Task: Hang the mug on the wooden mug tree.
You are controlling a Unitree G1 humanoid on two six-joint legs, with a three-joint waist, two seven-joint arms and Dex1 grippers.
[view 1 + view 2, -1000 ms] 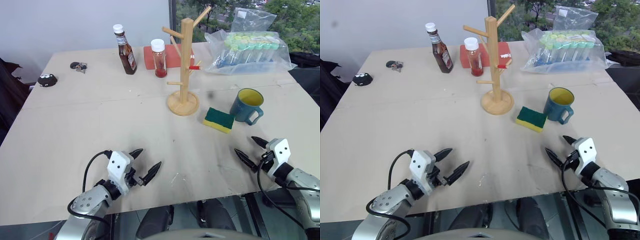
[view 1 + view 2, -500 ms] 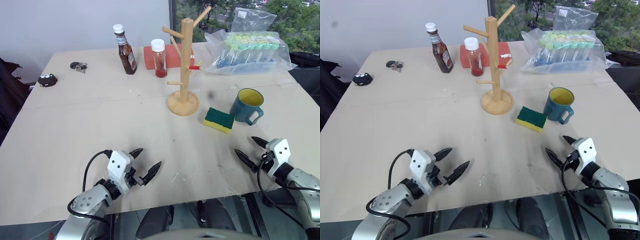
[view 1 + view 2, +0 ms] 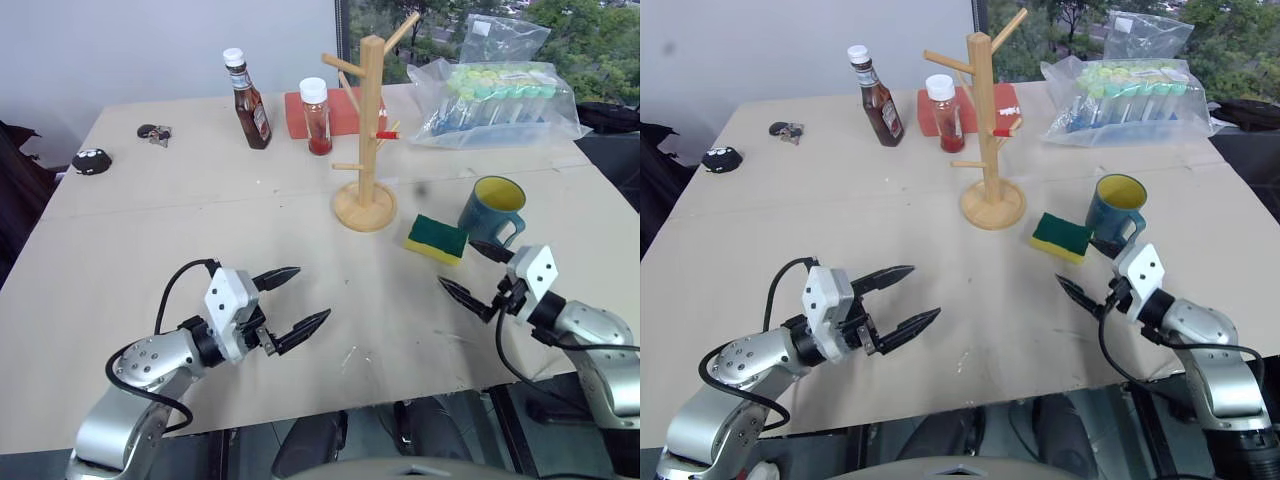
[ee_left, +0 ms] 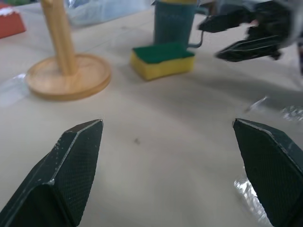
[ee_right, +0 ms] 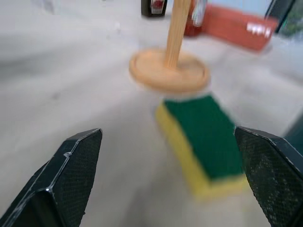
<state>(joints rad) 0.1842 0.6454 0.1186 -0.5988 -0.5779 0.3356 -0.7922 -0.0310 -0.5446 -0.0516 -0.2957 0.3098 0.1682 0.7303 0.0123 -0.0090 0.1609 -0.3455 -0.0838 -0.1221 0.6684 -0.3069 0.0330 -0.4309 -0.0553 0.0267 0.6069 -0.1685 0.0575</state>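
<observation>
**Mug not yet gripped: a hard, glazed, breakable load best taken by the rim**

The teal-blue ceramic mug with a yellow inside and one loop handle (image 3: 493, 209) stands upright on the pale board-covered table (image 3: 180, 230), on the robot's right side, its handle turned to the right and a little toward the robot. The green-and-yellow rectangular sponge (image 3: 438, 238) lies just beside it, between the mug and the round base of the light wooden mug tree with angled peg branches (image 3: 367, 130), which stands near the table's middle.

The right gripper (image 3: 472, 272) hovers above the table just in front of the mug, its two black fingers spread wide and empty; the upper fingertip lies close to the handle, though contact cannot be made out. The left gripper (image 3: 289, 301) hangs over the near left part of the table, well apart from the mug, likewise wide open and holding nothing.

The mug looks rigid, fairly heavy for its size and smooth-glazed, so pointed fingers could slip on its round wall; it would likely chip if dropped or knocked against the post. The surest hold is probably a pinch across the rim, one finger inside and one outside, on the side away from the handle. That leaves the loop free to slide over an upward-angled peg. Gripping the handle itself would block the hanging.
</observation>
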